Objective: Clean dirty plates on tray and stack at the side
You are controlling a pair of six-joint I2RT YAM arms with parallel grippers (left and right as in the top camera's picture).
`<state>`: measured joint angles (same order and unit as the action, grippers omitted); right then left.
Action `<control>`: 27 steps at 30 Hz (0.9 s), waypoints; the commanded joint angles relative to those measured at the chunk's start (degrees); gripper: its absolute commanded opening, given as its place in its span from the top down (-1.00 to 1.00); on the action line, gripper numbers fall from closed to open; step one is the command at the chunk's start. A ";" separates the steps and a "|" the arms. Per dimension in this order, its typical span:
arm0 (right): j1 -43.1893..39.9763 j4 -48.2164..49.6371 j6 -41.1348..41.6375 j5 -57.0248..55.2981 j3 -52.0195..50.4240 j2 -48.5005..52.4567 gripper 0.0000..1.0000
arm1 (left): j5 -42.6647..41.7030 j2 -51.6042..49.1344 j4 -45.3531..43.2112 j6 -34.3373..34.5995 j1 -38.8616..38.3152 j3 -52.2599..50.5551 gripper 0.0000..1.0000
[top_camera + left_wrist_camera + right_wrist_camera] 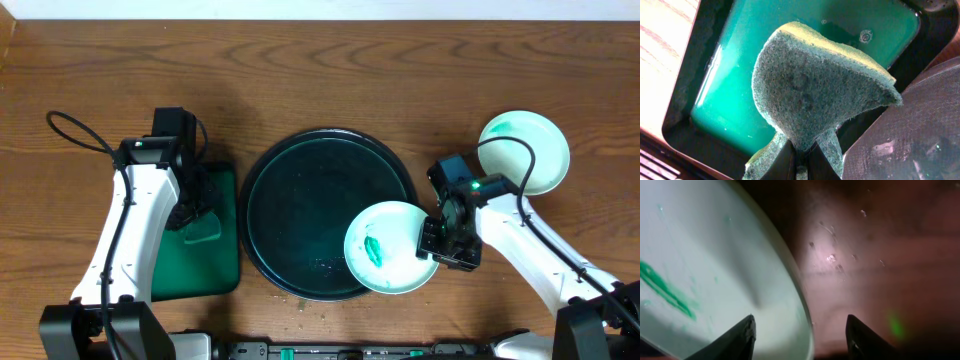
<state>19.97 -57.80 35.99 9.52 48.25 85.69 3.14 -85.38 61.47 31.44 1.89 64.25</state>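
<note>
Sponge (815, 85) first, close up, pinched tight in the left gripper (800, 159) over the green basin (222, 275) at the left of the table (330, 70). Next comes the round dark tray (300, 190). On its right edge sits a white plate (395, 265) with a green smear (373, 248). The right gripper (432, 240) straddles its rim, fingers spread apart. Farther right, another white plate (525, 150) rests on the wood.

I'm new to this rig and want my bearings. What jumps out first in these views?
A white plate with a green smear overhangs the dark tray at its lower right, rim inside the open right claw. On the left, the left claw pinches a sponge above a tub of green liquid.
</note>
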 commanded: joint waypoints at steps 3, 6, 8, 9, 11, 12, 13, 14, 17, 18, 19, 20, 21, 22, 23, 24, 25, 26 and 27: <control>0.39 5.92 2.82 1.25 -2.21 -0.55 0.07 | 0.31 -0.35 0.04 -0.76 0.35 -0.28 0.85; 0.39 8.48 2.78 1.11 -2.21 -0.55 0.67 | 0.31 -0.35 -0.04 -0.76 0.35 -0.28 0.85; 0.39 10.08 2.78 1.05 -2.21 -0.55 0.92 | 0.31 -0.35 -0.07 -0.76 0.35 -0.28 0.85; 0.39 10.84 2.73 1.05 -2.21 -0.55 0.97 | 0.31 -0.35 -0.07 -0.76 0.35 -0.28 0.86; 0.39 12.04 2.73 1.03 -2.21 -0.55 0.97 | 0.31 -0.35 -0.04 -0.79 0.35 -0.28 0.86; 0.39 12.48 2.49 1.05 -2.21 -0.55 0.97 | 0.31 -0.35 -0.04 -0.79 0.35 -0.28 0.85; 0.39 12.90 2.40 1.05 -2.21 -0.55 0.98 | 0.31 -0.35 -0.04 -0.79 0.35 -0.28 0.86; 0.42 13.49 1.53 1.09 -2.21 -0.57 0.98 | 0.31 -0.35 -0.04 -0.79 0.35 -0.28 0.86; 1.16 17.16 -2.91 1.42 -2.12 -0.57 0.97 | 0.31 -0.35 -0.04 -0.79 0.35 -0.28 0.86; 1.60 18.80 -4.98 2.32 -2.03 -0.57 0.97 | 0.31 -0.35 -0.04 -0.79 0.35 -0.28 0.85; 2.12 20.52 -7.02 3.39 -1.88 -0.57 0.97 | 0.31 -0.35 -0.07 -0.79 0.35 -0.28 0.86; 2.69 22.21 -8.61 4.44 -1.70 -0.57 0.97 | 0.31 -0.35 -0.11 -0.90 0.35 -0.28 0.85; 3.37 24.24 -9.97 5.49 -1.57 -0.55 0.97 | 0.28 -0.35 -0.26 -1.11 0.33 -0.28 0.86; 3.96 25.92 -10.54 6.10 -1.55 -0.55 0.97 | 0.17 -0.35 -0.35 -1.42 0.33 -0.28 0.86; 4.66 27.80 -10.54 6.21 -1.53 -0.42 0.97 | -0.57 -0.35 -0.61 -2.23 0.33 -0.28 0.85; 5.07 28.92 -10.51 6.21 -1.53 -0.15 0.97 | -1.53 -0.35 -0.94 -3.15 0.33 -0.28 0.86; 5.46 29.97 -10.16 6.23 -1.53 0.20 0.98 | -2.91 -0.35 -1.38 -4.15 0.33 -0.28 0.86; 5.79 30.84 -9.42 6.25 -1.53 0.74 0.97 | -4.76 -0.35 -1.90 -5.16 0.33 -0.28 0.86; 6.08 31.76 -9.05 6.47 -1.53 1.44 0.97 | -6.56 -0.35 -2.32 -6.12 0.33 -0.28 0.86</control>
<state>24.99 -27.27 28.21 14.28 46.33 85.89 1.06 -85.38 59.64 29.02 1.89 64.23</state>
